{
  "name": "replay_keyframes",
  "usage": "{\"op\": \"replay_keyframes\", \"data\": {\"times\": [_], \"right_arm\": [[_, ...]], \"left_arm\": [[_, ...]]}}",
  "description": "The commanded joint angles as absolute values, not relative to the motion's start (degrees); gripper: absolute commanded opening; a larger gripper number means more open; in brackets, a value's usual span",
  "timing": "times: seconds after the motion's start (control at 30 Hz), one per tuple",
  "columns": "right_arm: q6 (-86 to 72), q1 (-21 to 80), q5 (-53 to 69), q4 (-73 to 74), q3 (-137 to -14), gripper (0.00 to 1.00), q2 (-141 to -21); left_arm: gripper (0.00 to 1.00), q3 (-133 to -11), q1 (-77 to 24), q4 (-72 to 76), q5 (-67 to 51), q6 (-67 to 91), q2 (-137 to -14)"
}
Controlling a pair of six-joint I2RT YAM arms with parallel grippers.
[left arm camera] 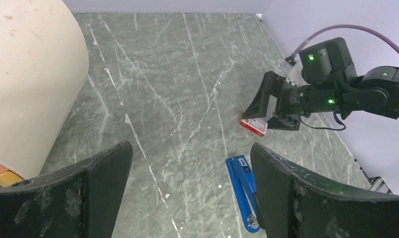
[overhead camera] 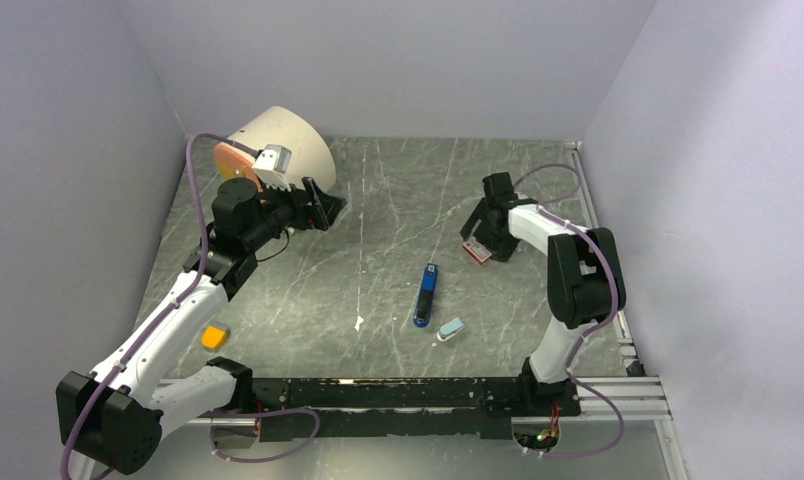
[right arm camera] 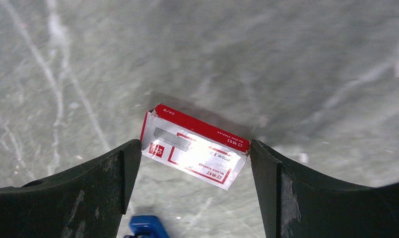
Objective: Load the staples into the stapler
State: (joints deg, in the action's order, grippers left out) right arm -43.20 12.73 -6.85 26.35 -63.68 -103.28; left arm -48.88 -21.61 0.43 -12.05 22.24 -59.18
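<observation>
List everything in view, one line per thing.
stapler: one, blue and black, lying mid-table
box: one, red and white, flat on the table right of centre
oblong piece: one, light blue and white, just right of the stapler's near end
block: one, orange, near left, beside the left arm
dome: one, cream, far left, something orange showing at its edge
table: one, grey marbled
left gripper: one, black, open and empty, near the dome
right gripper: one, black, jaws closed on the ends of the box
</observation>
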Motion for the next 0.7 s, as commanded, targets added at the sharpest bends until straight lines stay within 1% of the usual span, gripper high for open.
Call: {"op": "replay_keyframes", "data": {"times": [0.0, 0.17, 0.27, 0.37, 0.47, 0.53, 0.6, 0.67], "right_arm": [[-43.69, 17.36, -5.7, 26.17, -66.87, 0.84, -109.2], [-40.91, 19.64, -5.91, 23.62, -70.78, 0.84, -111.57], [-35.01, 19.51, -7.14, 21.08, -71.14, 0.87, -109.97], [-24.56, 19.56, -6.88, 16.25, -69.41, 0.92, -105.73], [-13.2, 19.19, -1.66, 12.42, -68.19, 0.93, -102.74], [-5.9, 19.16, 1.95, 13.48, -69.08, 0.93, -102.93], [1.27, 19.21, 8.18, 15.34, -69.98, 0.93, -103.47], [5.29, 19.42, 13.74, 16.28, -70.57, 0.92, -103.72]], "left_arm": [[0.93, -49.35, -21.18, 0.48, -11.65, 21.96, -59.11], [0.93, -49.13, -21.18, 0.49, -11.69, 22.45, -59.19], [0.93, -49.21, -21.18, 0.37, -11.94, 22.67, -59.45], [0.92, -49.6, -21.18, 0.09, -12.38, 22.92, -59.84], [0.93, -49.78, -21.18, 0.21, -13.69, 23.62, -60.53], [0.93, -50.01, -21.18, 0.44, -15.29, 24.2, -61.31], [0.92, -50.33, -21.18, 0.42, -16.97, 24.7, -62.3], [0.89, -50.64, -21.18, 0.33, -17.76, 25.23, -63.46]]}}
